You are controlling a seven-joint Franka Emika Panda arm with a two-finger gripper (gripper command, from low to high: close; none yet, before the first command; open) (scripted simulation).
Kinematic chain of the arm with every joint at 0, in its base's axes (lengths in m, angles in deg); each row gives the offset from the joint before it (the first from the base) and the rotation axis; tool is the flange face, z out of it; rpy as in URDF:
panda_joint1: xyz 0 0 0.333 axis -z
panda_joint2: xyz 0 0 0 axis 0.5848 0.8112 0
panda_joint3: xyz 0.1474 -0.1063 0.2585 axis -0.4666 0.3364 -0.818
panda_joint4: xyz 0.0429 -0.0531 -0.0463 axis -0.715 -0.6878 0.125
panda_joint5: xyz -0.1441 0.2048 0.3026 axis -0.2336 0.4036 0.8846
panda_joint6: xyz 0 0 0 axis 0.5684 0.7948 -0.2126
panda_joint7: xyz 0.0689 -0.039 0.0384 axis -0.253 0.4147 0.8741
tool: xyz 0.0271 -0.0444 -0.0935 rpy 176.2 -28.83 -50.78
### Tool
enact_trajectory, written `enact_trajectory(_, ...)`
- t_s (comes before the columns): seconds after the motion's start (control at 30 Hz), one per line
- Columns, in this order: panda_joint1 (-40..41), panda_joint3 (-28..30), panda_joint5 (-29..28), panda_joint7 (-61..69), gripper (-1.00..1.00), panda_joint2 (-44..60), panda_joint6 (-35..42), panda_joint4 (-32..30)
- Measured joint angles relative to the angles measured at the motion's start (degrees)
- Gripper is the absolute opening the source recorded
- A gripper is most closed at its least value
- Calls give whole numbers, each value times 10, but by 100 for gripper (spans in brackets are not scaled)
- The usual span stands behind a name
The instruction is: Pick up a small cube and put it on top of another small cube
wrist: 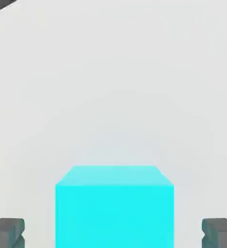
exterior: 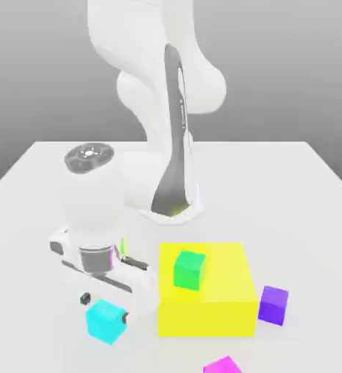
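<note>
Cyan and close to the lens, a small cube (wrist: 114, 206) sits between the two dark fingertips (wrist: 7, 232) in the hand view, with a clear gap of white table (wrist: 110, 72) on each side of it. The fingers are spread around the cube and not yet touching it. In the exterior view the same cyan cube (exterior: 106, 320) rests on the table just beside the yellow block (exterior: 206, 291), with the gripper (exterior: 104, 308) lowered over it.

To do this grasp well, the fingers should close evenly on two opposite flat faces, keeping the cube centred so neither pad pushes it sideways first. A straight lift afterwards would likely keep it clear of the yellow block's edge.

A green cube (exterior: 189, 269) stands on the yellow block, a purple cube (exterior: 273, 304) lies at the block's far side, toward the exterior view's right, and a magenta cube (exterior: 223, 365) is cut off by the frame edge. How deep the fingertips reach down the cyan cube's sides cannot be made out, as the hand's body covers them from outside.
</note>
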Motion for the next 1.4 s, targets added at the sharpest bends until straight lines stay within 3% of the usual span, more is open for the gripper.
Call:
enact_trajectory(0.23,0,1,-4,-4,-100,-13,10,-3)
enact_trajectory(0.4,-6,8,-22,-15,-100,-110,89,-21)
enact_trajectory(0.53,-39,-20,-32,12,-100,-193,157,-35)
enact_trajectory(0.83,-122,-58,-12,114,-100,-380,310,-69)
enact_trajectory(1.0,-132,-68,-11,127,-100,-333,239,-93)
enact_trajectory(1.03,-132,-69,-13,126,100,-316,217,-98)
enact_trajectory(1.27,-131,-70,-14,125,100,-312,213,-99)
enact_trajectory(1.4,-132,-69,-10,129,100,-378,295,-82)
